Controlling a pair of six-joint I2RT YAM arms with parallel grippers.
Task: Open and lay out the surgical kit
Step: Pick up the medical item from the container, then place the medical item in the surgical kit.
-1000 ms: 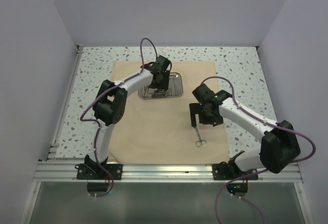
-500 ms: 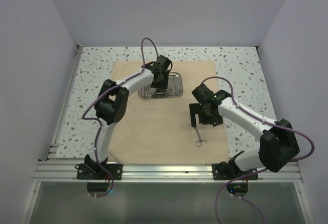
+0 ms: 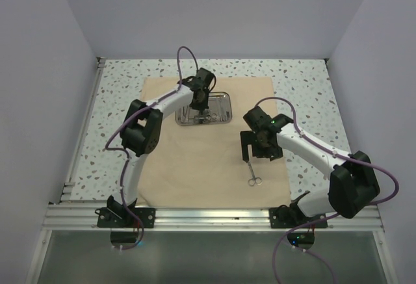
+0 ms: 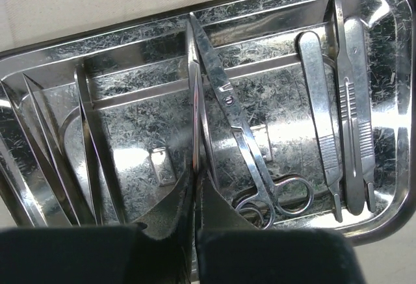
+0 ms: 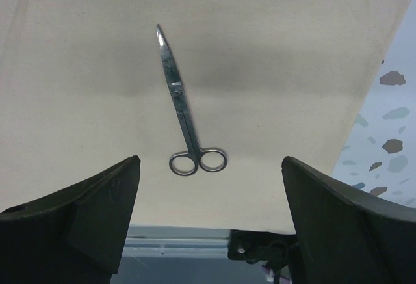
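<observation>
At the bottom right of the overhead view, the right gripper (image 3: 247, 149) hangs over the lower right part of the tan cloth wrap (image 3: 195, 167) with its jaws spread wide. In its own camera the two matte black fingers (image 5: 84, 212) fill the lower corners, cut off by the frame edge. Beyond them the loose scissors (image 5: 182, 112) lie flat on the cloth, touching neither finger. They are slim polished steel, with two round rings toward the camera and closed blades tapering to a fine point aimed up and slightly left. The cloth is smooth and finely woven, with faint soft creases. At the right edge of that frame it gives way to the speckled white table (image 5: 390, 134).

Farther back, at the upper centre of the overhead view, the left gripper (image 4: 195, 190) sits over the steel tray (image 3: 225, 116), covering part of it from above. The wrist camera shows a rectangular tray with rounded corners. Its scratched floor is so mirror-bright that metal and reflection are hard to separate at the left, where thin pointed strips (image 4: 88, 141) fan out.

The left jaws are drawn nearly together, leaving only a dark slit. A narrow steel strip (image 4: 194, 102) rises from that slit; whether it is pinched or merely lies behind the tips cannot be told. Just right of it lie the tray scissors (image 4: 244, 138), with one ring partly hidden by a fingertip. Along the right wall lie three flat scalpel handles, each of them with a ribbed grip.
</observation>
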